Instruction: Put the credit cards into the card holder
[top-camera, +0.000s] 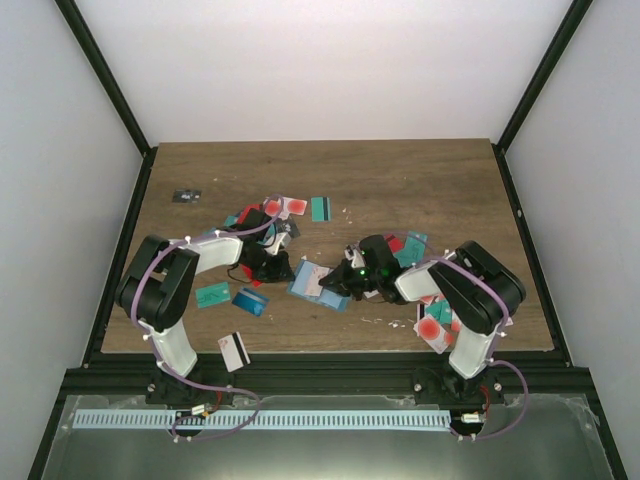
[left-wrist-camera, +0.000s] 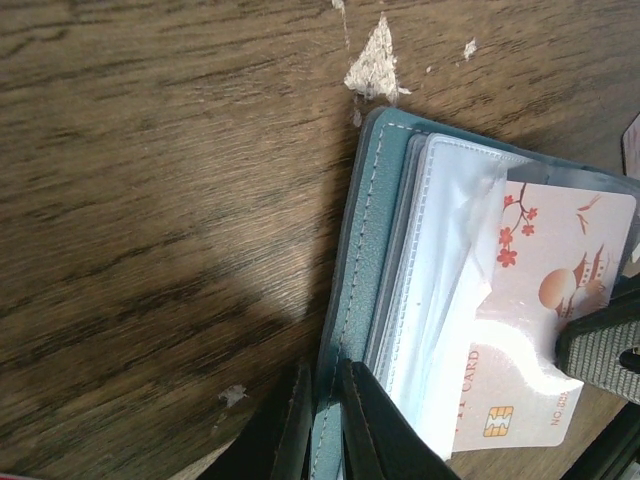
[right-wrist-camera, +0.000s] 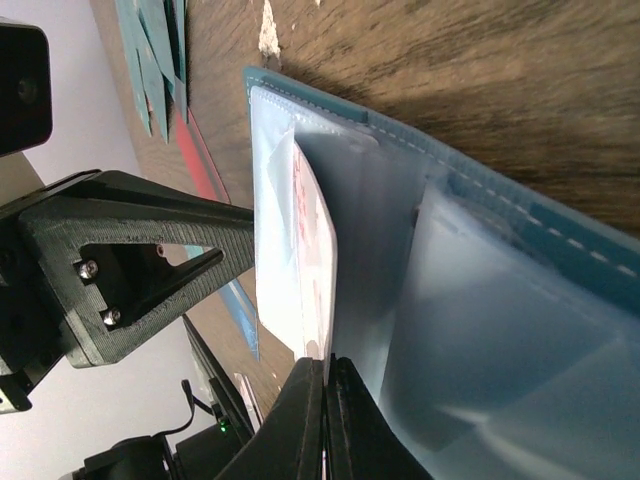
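Though cards (top-camera: 437, 322) litter much of it, the table (top-camera: 420, 170) is entered first: dark wood grain, white walls on three sides; holder (top-camera: 310, 284), teal, stitched edge, open at mid-table with its clear sleeves uppermost; left gripper (left-wrist-camera: 322, 425), fingers clamped on the holder's teal cover at its edge, one finger on either side; right gripper (right-wrist-camera: 327, 405), fingers pinched tight on the lower edge of the white card (left-wrist-camera: 560, 290); cards, loose, one heap at the right front of the table, another toward the back, left of centre; teal card (top-camera: 212, 294) and blue card (top-camera: 250, 301), singles, lying apart to the left of the holder; striped card (top-camera: 234, 350), white with a dark band, at the near edge; white card, red blossom print and gold contact square, partly under a clear sleeve of the holder, the rest sticking out; dark item (top-camera: 187, 196), back left, well apart from all else, too small to tell; pale scar (left-wrist-camera: 375, 65) in the wood, just beside the holder's corner.
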